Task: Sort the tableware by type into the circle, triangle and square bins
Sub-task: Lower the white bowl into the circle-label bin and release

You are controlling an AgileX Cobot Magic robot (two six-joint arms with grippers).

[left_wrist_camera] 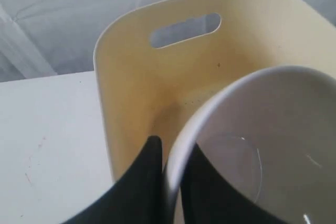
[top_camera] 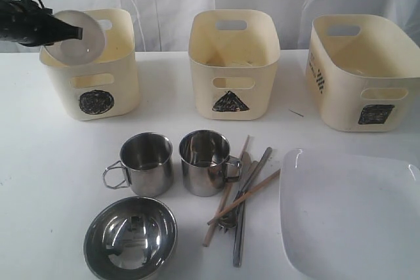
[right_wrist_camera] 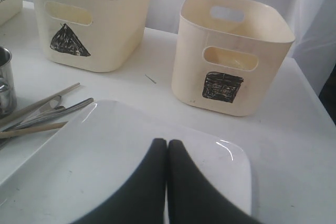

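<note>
Left hand (top_camera: 77, 32) pinches the small white bowl (top_camera: 79, 47) by its rim, tilted over the circle bin (top_camera: 98, 90): drop-off underway, I'd say, and next that grip need only open.

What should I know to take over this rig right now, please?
Left gripper: fingers shut on the small white bowl, above the cream plastic circle-marked bin, not yet released.
Right gripper: fingers shut, empty, above the large white squarish plate.
On the table: two steel handled mugs, round steel bowl, wooden chopsticks, metal cutlery, plate.
Left: release the bowl, then sort the rest; triangle-marked bin and square-marked bin await.
</note>
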